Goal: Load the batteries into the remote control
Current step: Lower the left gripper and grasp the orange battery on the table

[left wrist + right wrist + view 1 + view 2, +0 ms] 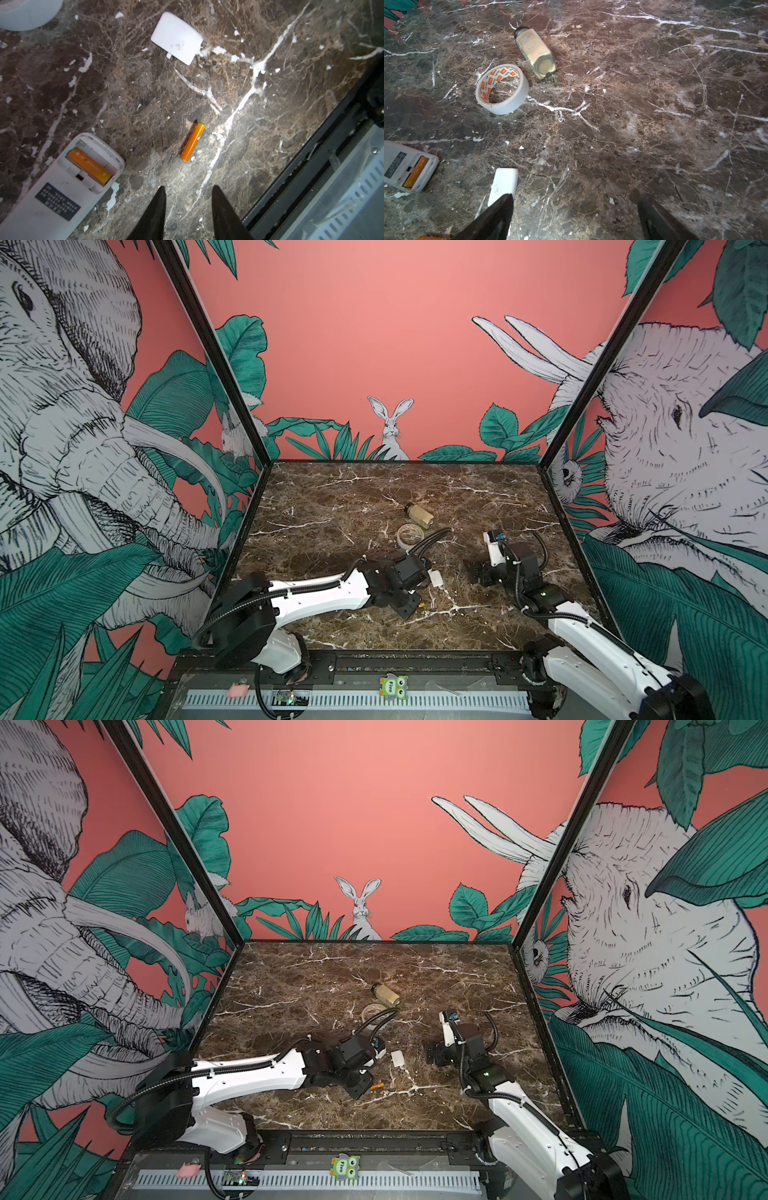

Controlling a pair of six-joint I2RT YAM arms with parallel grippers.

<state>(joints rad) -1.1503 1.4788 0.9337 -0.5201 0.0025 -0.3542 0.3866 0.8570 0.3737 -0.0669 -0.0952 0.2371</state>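
Observation:
The remote control point(52, 195) lies back-up on the marble with its battery bay open. One orange battery point(89, 164) sits in the bay. The other battery point(192, 142) lies loose on the table, also seen in a top view point(377, 1086). My left gripper point(189, 191) hovers just short of the loose battery, open, with nothing between its fingers. My right gripper point(574, 199) is wide open and empty, over bare marble beside the white battery cover point(504, 182). The right wrist view shows the remote point(404, 166) off to one side. In both top views my left arm hides the remote.
The white cover point(435, 577) lies between the two grippers. A roll of white tape point(502, 89) and a beige small bottle point(535, 52) on its side lie farther back mid-table. The table's black front rail point(311, 162) runs close to the loose battery.

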